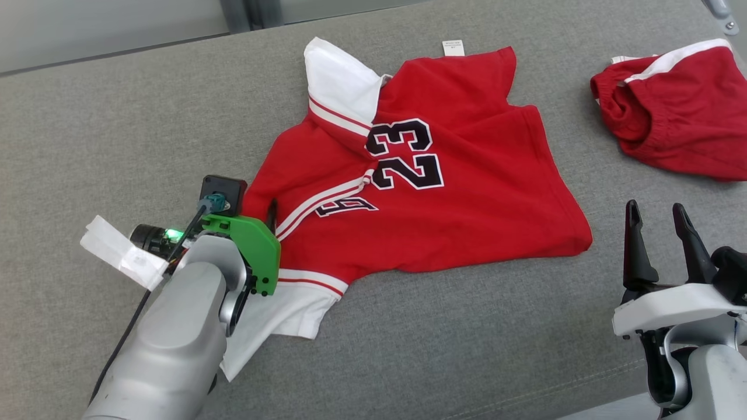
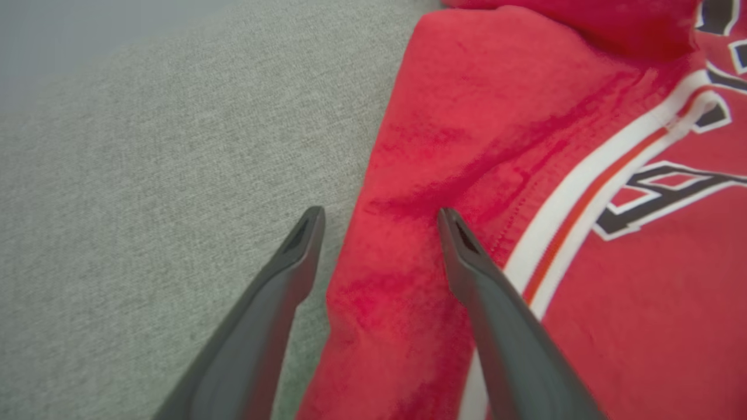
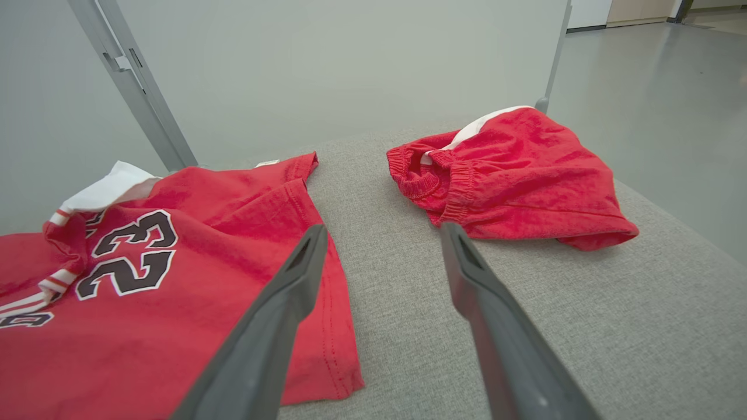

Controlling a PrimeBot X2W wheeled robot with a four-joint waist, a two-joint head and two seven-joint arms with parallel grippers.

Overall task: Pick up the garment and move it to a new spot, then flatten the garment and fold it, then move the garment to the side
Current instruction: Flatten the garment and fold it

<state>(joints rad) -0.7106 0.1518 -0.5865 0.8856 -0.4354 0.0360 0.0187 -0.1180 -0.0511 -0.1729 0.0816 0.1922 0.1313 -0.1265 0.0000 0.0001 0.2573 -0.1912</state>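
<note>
— Do we start at the jersey's left side?

— Yes. The red jersey (image 1: 455, 216) lies spread on the grey cushion (image 1: 87, 134) with the number 23 facing up. It has one white sleeve at its far left corner and another at its near left corner. Our left gripper (image 2: 380, 213) is at the jersey's left edge, just above the near sleeve.

— How do its fingers stand?

— They are wide apart, and only the jersey's edge runs between them. In the left wrist view one finger (image 2: 262, 326) is over bare cushion just left of the jersey. The other finger (image 2: 496, 303) is over red cloth, beside the jersey's white and red stripe. We cannot tell whether the tips press on the fabric, but nothing is pinched.

— What do we find on the jersey's right?

— Our right gripper (image 1: 655, 205) stands off the jersey's near right corner, over the cushion. It is close to the hem but apart from it. Its fingers are spread as well and hold nothing, and we see them touching no cloth.

— Is there anything further right?

— A pair of red shorts (image 1: 677, 116) with a white band lies bunched up. They are well to the right of the jersey's far edge and clear of it.
</note>
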